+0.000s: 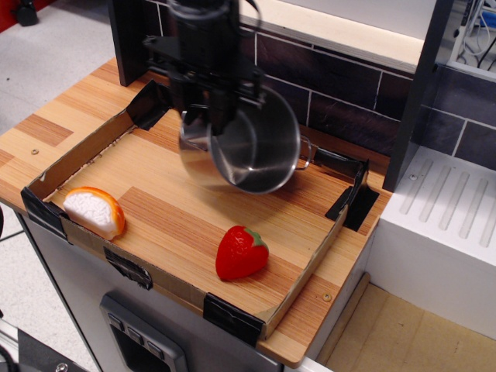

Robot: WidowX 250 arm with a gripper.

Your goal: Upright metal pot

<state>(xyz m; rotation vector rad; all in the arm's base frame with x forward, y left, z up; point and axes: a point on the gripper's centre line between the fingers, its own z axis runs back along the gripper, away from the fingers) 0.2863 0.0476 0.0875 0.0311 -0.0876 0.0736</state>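
Reaching down from the back of the counter (46, 128), my arm points almost straight down, and my end effector (211, 116) is clenched on the rim of the metal pot (252, 143), holding it tilted with its mouth facing forward. Below and in front of my end effector lies the toy strawberry (240, 252); the orange slice (94, 211) sits well off toward the near corner of the cardboard tray (77, 151).
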